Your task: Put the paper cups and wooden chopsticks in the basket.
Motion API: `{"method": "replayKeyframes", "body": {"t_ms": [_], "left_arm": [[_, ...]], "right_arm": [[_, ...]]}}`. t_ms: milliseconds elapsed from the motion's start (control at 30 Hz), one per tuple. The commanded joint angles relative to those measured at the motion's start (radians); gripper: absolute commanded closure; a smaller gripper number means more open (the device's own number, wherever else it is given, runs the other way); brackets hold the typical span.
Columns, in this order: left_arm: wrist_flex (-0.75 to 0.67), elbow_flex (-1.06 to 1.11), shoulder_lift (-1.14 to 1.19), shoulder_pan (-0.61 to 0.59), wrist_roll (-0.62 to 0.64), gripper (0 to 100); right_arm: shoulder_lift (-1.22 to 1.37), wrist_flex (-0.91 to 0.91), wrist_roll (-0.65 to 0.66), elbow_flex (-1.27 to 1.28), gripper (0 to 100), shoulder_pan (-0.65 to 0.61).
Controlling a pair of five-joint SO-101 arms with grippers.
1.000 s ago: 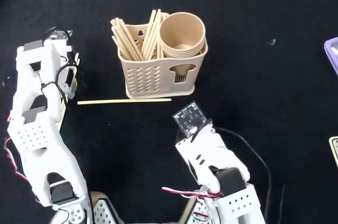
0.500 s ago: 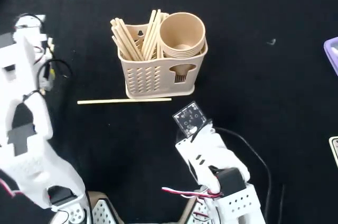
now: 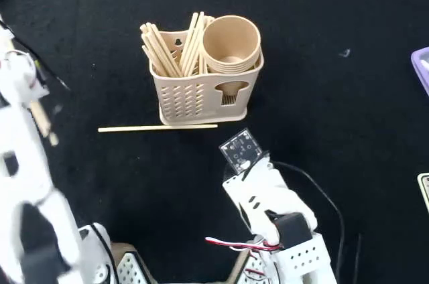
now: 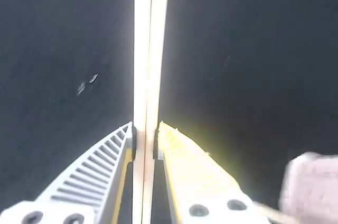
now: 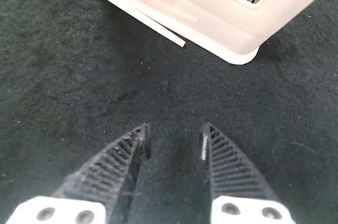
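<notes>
A beige basket (image 3: pixel 204 93) stands at the middle back of the black table and shows close up in the right wrist view (image 5: pixel 211 2). It holds stacked paper cups (image 3: pixel 231 43) and several wooden chopsticks (image 3: pixel 171 49). One loose chopstick (image 3: pixel 157 128) lies flat just in front of it, its end visible beside the basket (image 5: pixel 158 29). My left gripper (image 4: pixel 145 142) is shut on a pair of chopsticks (image 4: pixel 150 49), held above the table at the far left (image 3: pixel 41 120). My right gripper (image 5: pixel 174 140) stands open over bare cloth in front of the basket, nothing between its fingers.
A purple object (image 3: pixel 422 69) and a pale one (image 3: pixel 424 189) poke in at the table's right edge. The right arm (image 3: pixel 271 210) sits at the front centre. Black cloth lies open to the basket's right.
The left arm has swung up and out toward the left edge with the chopsticks in its gripper. The right arm, basket and loose chopstick have stayed put.
</notes>
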Motion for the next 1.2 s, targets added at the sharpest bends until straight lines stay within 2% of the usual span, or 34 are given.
{"method": "replayKeyframes", "body": {"t_ms": [0, 233, 500, 600, 767, 967, 1167], "left_arm": [[-0.117, 0.087, -0.267, 0.105, 0.121, 97], [-0.213, 0.137, -0.511, 0.294, 0.261, 97], [-0.588, 0.177, -0.512, 0.475, 0.477, 97], [-0.687, 0.208, -0.456, 0.558, 0.450, 97], [-0.746, 0.183, -0.290, 0.654, 0.302, 97], [-0.798, 0.166, -0.143, 0.694, 0.173, 97], [-0.784, 0.292, -0.107, 0.696, 0.167, 97]], "right_arm": [[-0.084, 0.009, 0.012, -0.002, 83.9, 0.014], [-0.084, 0.009, 0.012, -0.002, 83.9, 0.014], [-0.084, 0.009, 0.012, -0.002, 83.9, 0.014], [-0.084, 0.009, 0.012, -0.002, 83.9, 0.014], [-0.084, 0.009, 0.012, -0.002, 83.9, 0.014], [-0.084, 0.008, 0.014, -0.002, 83.9, 0.014], [-0.084, 0.006, 0.017, -0.002, 83.9, 0.014]]}}
